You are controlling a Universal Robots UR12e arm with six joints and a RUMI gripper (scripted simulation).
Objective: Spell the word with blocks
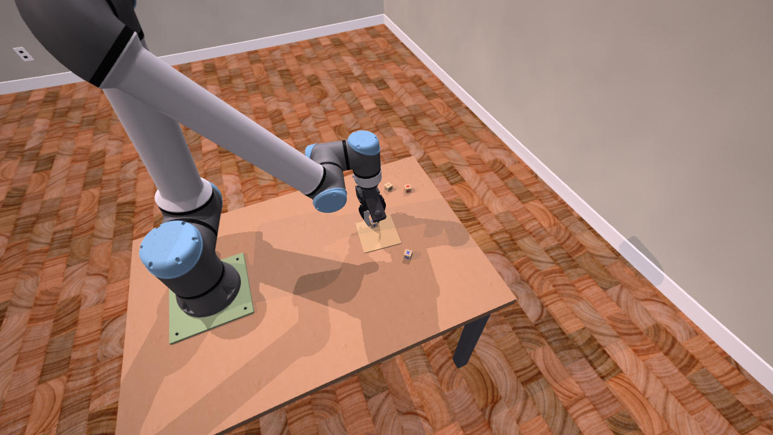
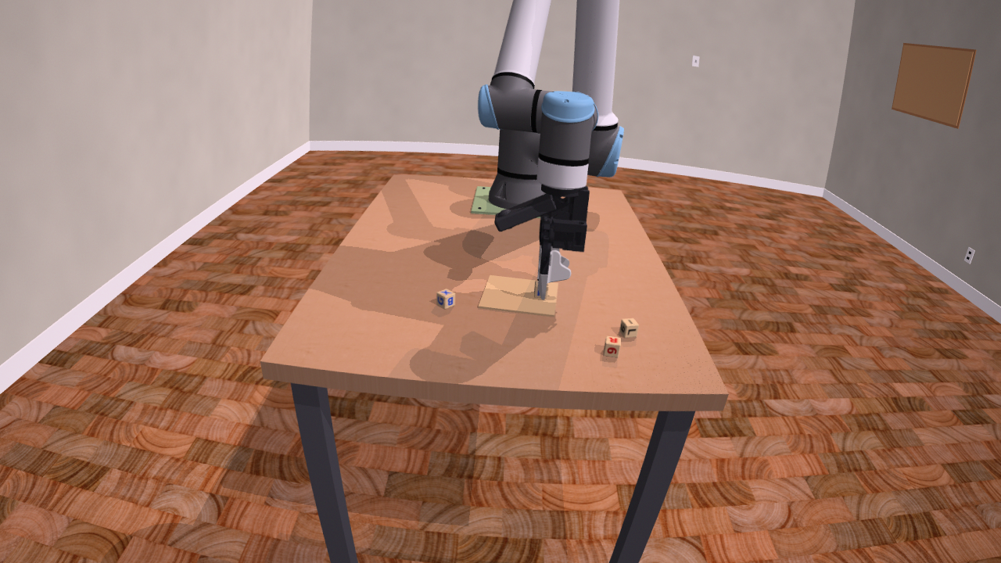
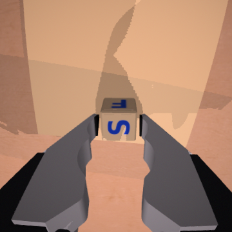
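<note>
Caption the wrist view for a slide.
End effector loosely brackets the S block at the mat's edge, pads just clear.

The floor is wood parquet in reddish-brown blocks, edged by a white skirting board along plain grey-beige walls; a brown board hangs on the right-hand wall in the exterior view, and small white wall sockets sit low on the walls. A wooden table on dark legs stands mid-room; soft shadows fall across its top.
</note>
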